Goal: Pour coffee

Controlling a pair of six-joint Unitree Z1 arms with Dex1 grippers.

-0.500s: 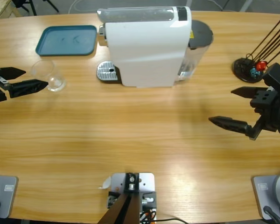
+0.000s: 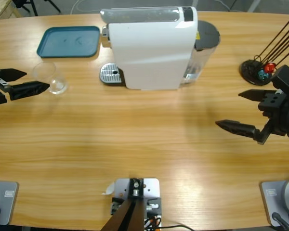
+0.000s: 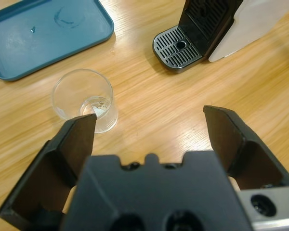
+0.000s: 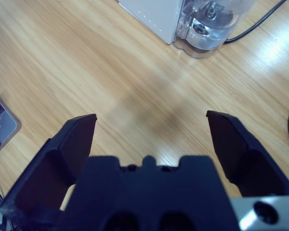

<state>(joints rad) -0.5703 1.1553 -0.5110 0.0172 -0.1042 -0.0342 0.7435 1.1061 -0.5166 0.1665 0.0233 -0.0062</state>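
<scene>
No coffee in clear glass (image 3: 85,98), left gripper (image 2: 20,81) wide apart, empty

No readable text, brand, number or sign anywhere. Only a yellow sticker (image 2: 198,35) on the white coffee machine (image 2: 149,48), its print too small to read.
</scene>
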